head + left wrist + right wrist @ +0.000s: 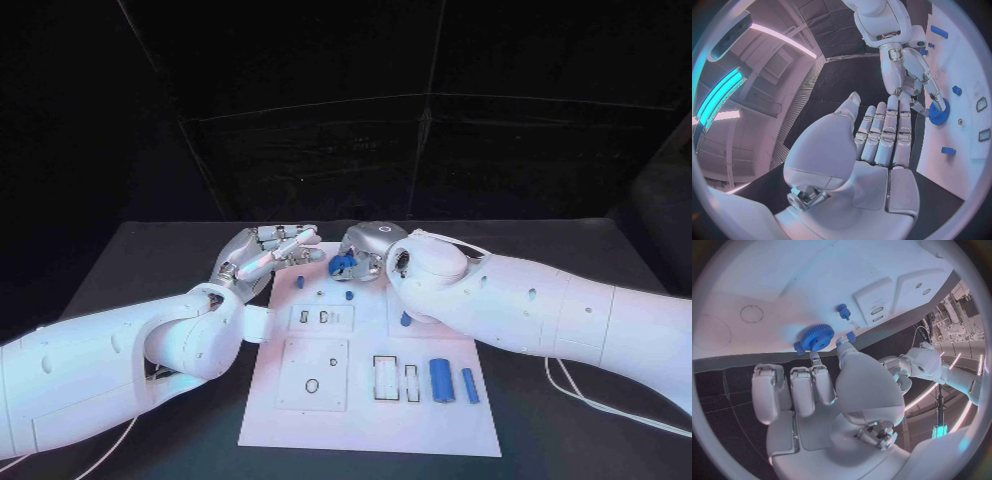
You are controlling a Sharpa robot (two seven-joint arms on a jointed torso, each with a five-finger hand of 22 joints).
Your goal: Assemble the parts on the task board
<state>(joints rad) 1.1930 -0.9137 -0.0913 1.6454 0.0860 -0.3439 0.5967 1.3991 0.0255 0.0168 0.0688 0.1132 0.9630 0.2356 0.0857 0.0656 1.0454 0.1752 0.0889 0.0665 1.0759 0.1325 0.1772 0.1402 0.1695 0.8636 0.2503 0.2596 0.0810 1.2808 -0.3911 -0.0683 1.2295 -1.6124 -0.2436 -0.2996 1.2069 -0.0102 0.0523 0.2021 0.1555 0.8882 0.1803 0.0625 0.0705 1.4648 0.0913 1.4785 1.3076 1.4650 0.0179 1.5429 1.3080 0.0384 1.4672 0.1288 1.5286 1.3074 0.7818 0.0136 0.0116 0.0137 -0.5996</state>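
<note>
White and flat, the rectangular task board (372, 420) lies in the middle of the black table (144, 250), with both arms meeting over its far end. The right silver hand (378, 255) pinches a blue toothed gear wheel (815, 338) between thumb and fingertips (844, 344), holding it just above the far part of the board; the left wrist view shows the same gear (938, 113) at those fingertips, close to the board's surface. The left silver hand (267, 250) sits just beside it at the board's far left corner, fingers (886, 135) stretched out straight and side by side, holding nothing. Near the gear, a small blue peg (844, 311) stands on the board. At the near right of the board 2 blue cylinders (441, 379) lie side by side, next to rectangular recesses (387, 378).
</note>
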